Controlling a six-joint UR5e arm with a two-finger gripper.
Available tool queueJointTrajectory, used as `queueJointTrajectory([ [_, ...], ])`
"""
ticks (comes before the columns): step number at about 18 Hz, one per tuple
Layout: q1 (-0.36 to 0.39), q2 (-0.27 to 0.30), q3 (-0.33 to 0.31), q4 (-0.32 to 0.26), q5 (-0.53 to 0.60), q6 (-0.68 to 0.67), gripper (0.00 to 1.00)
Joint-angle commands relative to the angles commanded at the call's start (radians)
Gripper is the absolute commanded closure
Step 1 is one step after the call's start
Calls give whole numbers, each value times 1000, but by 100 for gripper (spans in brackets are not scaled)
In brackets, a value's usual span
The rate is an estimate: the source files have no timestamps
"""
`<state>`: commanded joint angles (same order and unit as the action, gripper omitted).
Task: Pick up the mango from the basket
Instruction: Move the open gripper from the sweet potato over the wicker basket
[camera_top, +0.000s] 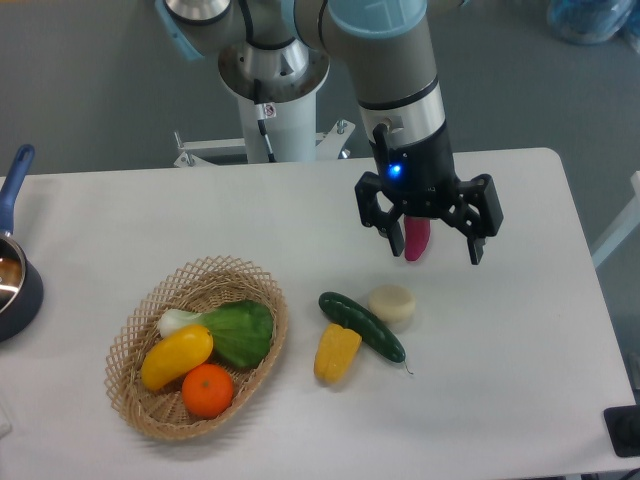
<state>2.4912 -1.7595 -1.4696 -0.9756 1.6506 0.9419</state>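
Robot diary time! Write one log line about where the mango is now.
mango: lying in basket, untouched | gripper: open, up over the table's right half, far from basket | pickup: not started

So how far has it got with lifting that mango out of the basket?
Nothing looks done yet: the mango lies in the basket beside the orange and the leafy green. The tool hangs open and empty over the table's right side, near a pink item. Reaching, gripping and lifting all remain.
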Motion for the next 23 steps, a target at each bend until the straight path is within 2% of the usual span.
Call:
queueJointTrajectory([
  [8, -5, -2, -6, 0, -29, 2, 0],
  [15, -11, 14, -66, 31, -32, -5, 0],
  [17, -12, 23, -84, 31, -34, -53, 0],
  [23, -69, 48, -193, 28, -55, -150, 0],
])
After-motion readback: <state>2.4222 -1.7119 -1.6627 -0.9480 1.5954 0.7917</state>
